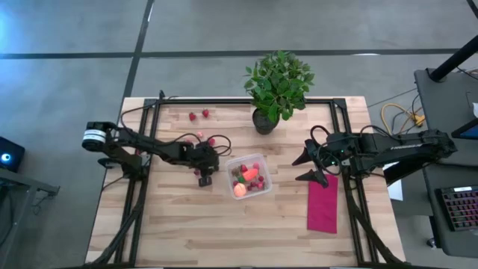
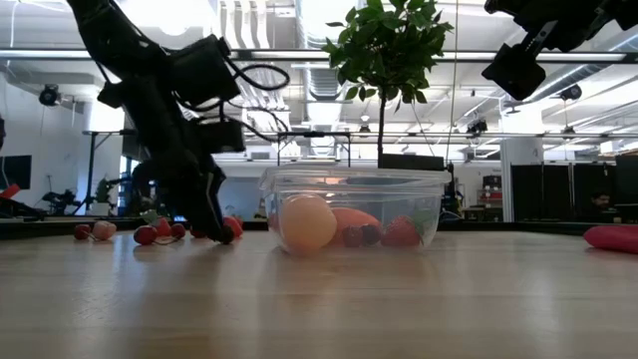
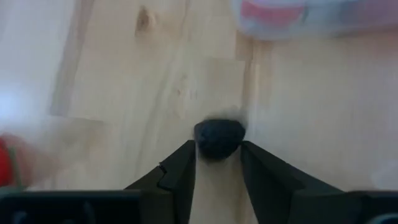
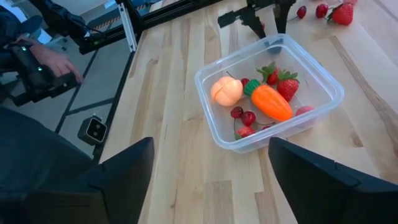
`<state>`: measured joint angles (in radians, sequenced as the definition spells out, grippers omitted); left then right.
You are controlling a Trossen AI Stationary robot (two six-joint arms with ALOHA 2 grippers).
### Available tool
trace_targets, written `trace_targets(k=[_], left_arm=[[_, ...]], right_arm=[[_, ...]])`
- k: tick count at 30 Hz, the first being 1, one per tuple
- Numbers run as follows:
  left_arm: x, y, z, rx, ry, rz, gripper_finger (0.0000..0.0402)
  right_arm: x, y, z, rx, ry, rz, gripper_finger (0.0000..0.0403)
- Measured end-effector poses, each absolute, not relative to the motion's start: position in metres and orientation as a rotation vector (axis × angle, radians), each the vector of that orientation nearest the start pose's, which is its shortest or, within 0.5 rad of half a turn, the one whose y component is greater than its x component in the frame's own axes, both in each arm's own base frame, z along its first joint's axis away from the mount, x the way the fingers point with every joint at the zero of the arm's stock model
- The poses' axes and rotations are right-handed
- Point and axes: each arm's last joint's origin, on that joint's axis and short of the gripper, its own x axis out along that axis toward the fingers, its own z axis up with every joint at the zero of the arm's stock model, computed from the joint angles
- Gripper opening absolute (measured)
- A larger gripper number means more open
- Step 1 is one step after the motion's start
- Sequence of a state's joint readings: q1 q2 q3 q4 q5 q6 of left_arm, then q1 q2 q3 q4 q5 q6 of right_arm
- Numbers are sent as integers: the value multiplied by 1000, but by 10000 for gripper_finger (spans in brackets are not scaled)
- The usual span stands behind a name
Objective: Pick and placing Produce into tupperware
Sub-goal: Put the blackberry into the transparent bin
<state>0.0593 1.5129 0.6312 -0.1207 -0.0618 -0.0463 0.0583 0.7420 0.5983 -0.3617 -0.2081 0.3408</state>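
The clear tupperware (image 1: pixel 249 177) (image 2: pixel 354 209) (image 4: pixel 268 93) stands mid-table. It holds a round peach-orange fruit (image 4: pixel 226 91), an orange carrot (image 4: pixel 271 102), strawberries and small dark red berries. Loose strawberries (image 1: pixel 199 115) (image 1: pixel 206 139) lie on the wood toward the far left. My left gripper (image 1: pixel 203 176) (image 3: pixel 217 163) is just left of the tupperware, its tips down at the table (image 2: pixel 224 235), shut on a small dark round berry (image 3: pixel 219 138). My right gripper (image 1: pixel 308 169) (image 4: pixel 208 186) hangs open above the table, right of the tupperware, touching nothing. My left gripper has the small dark berry (image 3: pixel 219 138) pinched between its two fingertips (image 3: pixel 186 163). The fingers come steeply from above, slanting from the table's left. The berry is at table height beside the tupperware's left wall; whether it is lifted off the wood does not show.
A potted leafy plant (image 1: pixel 275 86) stands at the far edge behind the tupperware. A red cloth (image 1: pixel 323 205) lies flat near the right side, below my right gripper. Black frame rails (image 1: pixel 138 187) run along the table's left and right. A person's hand (image 4: pixel 53 62) shows beyond the table.
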Motion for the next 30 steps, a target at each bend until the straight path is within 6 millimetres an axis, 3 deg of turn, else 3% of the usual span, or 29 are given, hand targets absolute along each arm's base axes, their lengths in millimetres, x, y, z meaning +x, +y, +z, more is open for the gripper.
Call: trace_targets(k=[10,16,22,30], left_arm=[[270,18,139,-35,977,144,185],[272,18,142,-49,964,133,187],[275,16,144,-175,940,131,187],[276,16,144,-162,913,133,187]], right_arm=[[160,15,260,369,545,173,309],[160,15,260,369,545,173,308],[160,15,260,370,545,172,309],[160,15,260,370,545,172,312]])
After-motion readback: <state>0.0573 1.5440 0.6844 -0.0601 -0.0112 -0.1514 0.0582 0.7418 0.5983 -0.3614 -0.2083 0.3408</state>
